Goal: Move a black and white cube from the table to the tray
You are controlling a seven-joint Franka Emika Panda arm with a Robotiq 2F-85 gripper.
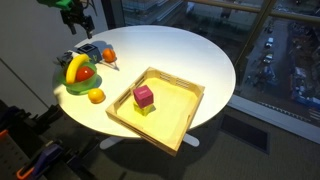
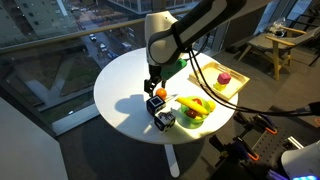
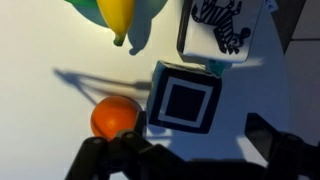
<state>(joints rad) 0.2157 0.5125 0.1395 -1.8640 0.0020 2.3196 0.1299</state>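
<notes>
A black and white cube (image 3: 185, 100) with a white square mark lies on the round white table (image 1: 190, 55), next to an orange (image 3: 115, 117). It also shows in an exterior view (image 2: 155, 104). A second black and white cube (image 3: 222, 28) with a zebra-like pattern lies just beyond it. My gripper (image 3: 185, 150) hovers above the first cube, open and empty; it shows in both exterior views (image 1: 78, 15) (image 2: 154, 88). The light-wood tray (image 1: 185, 110) holds a magenta cube (image 1: 143, 96) on a yellow block; the tray also shows in an exterior view (image 2: 238, 88).
A green fruit bowl (image 1: 72, 88) with a banana (image 3: 118, 18) and other fruit stands close to the cubes, also in an exterior view (image 2: 195, 118). Another orange (image 1: 96, 96) lies by the bowl. The table edge is near. A wooden chair (image 2: 275, 45) stands beyond.
</notes>
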